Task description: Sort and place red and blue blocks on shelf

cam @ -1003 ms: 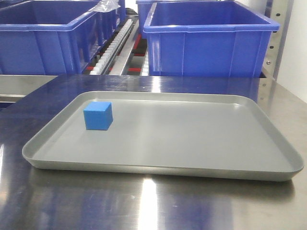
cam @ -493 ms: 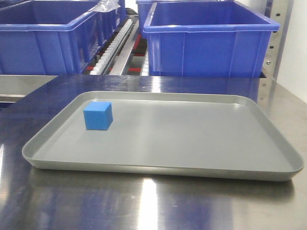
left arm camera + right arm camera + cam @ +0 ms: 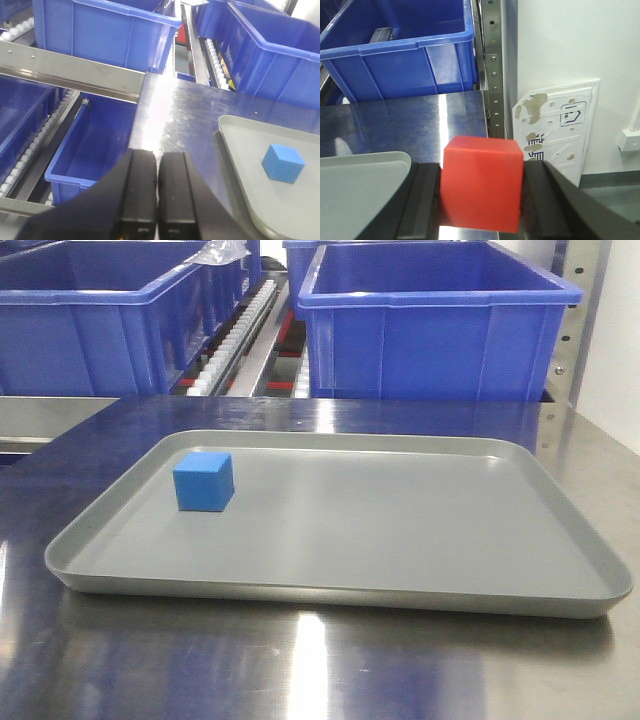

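- Blue block (image 3: 203, 482) and red block (image 3: 482, 182) are well apart: the blue one lies in the tray, the red one is held in a gripper.
- Far left, the shelf (image 3: 70, 72) shows its flat steel front rail with a roller track (image 3: 25, 155) below it. A lower blue bin (image 3: 95, 145) sits beside that track, under the rail.
- The left gripper (image 3: 157, 192) hangs above the left edge of the steel table (image 3: 175, 110). Its two black fingers (image 3: 140, 190) are pressed together with only a thin seam between them, and they grip nothing.
- In the left wrist view the blue block (image 3: 283, 162) lies to the right of that gripper, on the tray floor.
- The grey tray (image 3: 400, 530) lies flat on the table (image 3: 320, 670). The blue block stands flat on its floor near the left rim, toward the far left corner.
- Behind the table two big blue bins stand on the shelf, a left bin (image 3: 90, 320) and a right bin (image 3: 430, 335), with white rollers (image 3: 235, 335) between them.
- The right gripper (image 3: 482, 200) pinches the red block between its two black fingers (image 3: 425, 200), one pad on each side face. A rounded tray corner (image 3: 360, 185) shows at its left.
- Further right stand a perforated steel upright (image 3: 492, 75) and a chipped white panel (image 3: 560, 125) against the wall.
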`<action>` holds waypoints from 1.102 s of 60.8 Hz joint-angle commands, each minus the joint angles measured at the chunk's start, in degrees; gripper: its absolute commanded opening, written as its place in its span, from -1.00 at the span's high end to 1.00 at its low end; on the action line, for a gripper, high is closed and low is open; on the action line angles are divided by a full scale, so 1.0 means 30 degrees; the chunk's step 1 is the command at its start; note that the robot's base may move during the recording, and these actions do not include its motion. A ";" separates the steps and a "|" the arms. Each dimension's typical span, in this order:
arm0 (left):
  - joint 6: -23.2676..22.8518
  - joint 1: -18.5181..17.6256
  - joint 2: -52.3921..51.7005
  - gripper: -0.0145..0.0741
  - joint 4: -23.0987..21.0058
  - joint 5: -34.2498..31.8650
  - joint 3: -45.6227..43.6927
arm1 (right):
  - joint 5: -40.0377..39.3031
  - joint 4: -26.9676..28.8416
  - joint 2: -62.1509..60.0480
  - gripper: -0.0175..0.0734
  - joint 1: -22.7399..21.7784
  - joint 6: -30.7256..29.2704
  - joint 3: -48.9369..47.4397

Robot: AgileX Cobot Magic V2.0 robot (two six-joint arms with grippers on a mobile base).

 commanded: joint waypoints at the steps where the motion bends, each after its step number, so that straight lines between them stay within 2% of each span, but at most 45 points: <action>1: 0.0005 -0.0035 0.0402 0.38 0.0100 -0.1087 -0.0797 | -0.1915 -0.0285 0.0078 0.49 -0.0107 -0.0114 -0.0533; 8: 0.0005 -0.0200 0.2635 0.38 0.0664 0.0517 -0.3924 | -0.1915 -0.0285 0.0078 0.49 -0.0107 -0.0114 -0.0533; 18: 0.0038 -0.0887 0.7867 0.38 0.2035 0.3621 -0.9747 | -0.1915 -0.0285 0.0078 0.49 -0.0107 -0.0114 -0.0533; 32: 0.0584 -0.1367 1.2959 0.38 0.2162 0.7681 -1.5327 | -0.1915 -0.0285 0.0078 0.49 -0.0107 -0.0114 -0.0533; 43: 0.0584 -0.1413 1.4201 0.38 0.2082 0.7827 -1.7039 | -0.1915 -0.0285 0.0078 0.49 -0.0107 -0.0114 -0.0533; 67: 0.0551 -0.1440 1.4273 0.38 0.1918 0.7555 -1.7108 | -0.1915 -0.0285 0.0078 0.49 -0.0107 -0.0114 -0.0533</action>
